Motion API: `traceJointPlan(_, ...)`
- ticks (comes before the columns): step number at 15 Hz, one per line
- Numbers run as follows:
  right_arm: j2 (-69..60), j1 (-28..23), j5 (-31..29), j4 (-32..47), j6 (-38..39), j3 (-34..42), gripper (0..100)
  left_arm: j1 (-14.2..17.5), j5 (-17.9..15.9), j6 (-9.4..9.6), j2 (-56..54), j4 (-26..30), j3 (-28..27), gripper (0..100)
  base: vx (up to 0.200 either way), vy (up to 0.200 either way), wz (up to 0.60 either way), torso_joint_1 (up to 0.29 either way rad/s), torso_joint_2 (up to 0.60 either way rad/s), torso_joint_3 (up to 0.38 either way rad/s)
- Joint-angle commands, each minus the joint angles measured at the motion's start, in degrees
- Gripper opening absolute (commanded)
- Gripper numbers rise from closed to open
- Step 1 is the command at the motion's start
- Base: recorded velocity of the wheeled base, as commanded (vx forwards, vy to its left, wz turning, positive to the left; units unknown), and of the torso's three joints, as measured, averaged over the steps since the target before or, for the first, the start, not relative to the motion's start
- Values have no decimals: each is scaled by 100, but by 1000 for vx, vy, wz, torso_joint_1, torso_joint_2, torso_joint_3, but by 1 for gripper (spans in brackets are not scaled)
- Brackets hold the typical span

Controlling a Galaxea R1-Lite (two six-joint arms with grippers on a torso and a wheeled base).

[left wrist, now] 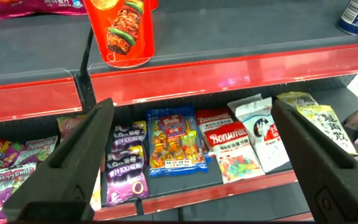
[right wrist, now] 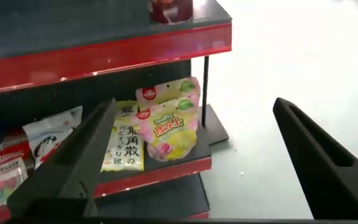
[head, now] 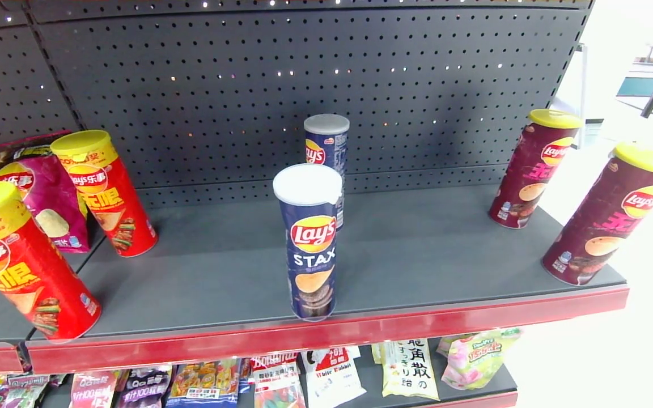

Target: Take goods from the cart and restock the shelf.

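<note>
Both of my grippers are empty with fingers spread wide. The left gripper (left wrist: 192, 106) hangs before the lower tier's candy bags (left wrist: 173, 142), and the right gripper (right wrist: 196, 102) faces the pink-green bags (right wrist: 169, 121) at that tier's right end. On the shelf (head: 417, 249) I see a blue can (head: 310, 243) upright at the front edge, a second blue can (head: 326, 144) behind it, a red can (head: 20, 266) and a rear red can (head: 105, 192) at left, and a maroon can (head: 610, 215) and a rear maroon can (head: 533, 170) at right.
</note>
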Motion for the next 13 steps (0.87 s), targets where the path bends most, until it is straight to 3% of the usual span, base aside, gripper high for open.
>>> traceJointPlan(1,-200,-26,-23,-1,22,6,100,0,0,2,9,0,0,100,0,0,0,0,0,0)
traceJointPlan(13,-463,88,-190,-1,197,6,100,0,0,2,9,0,0,100,0,0,0,0,0,0)
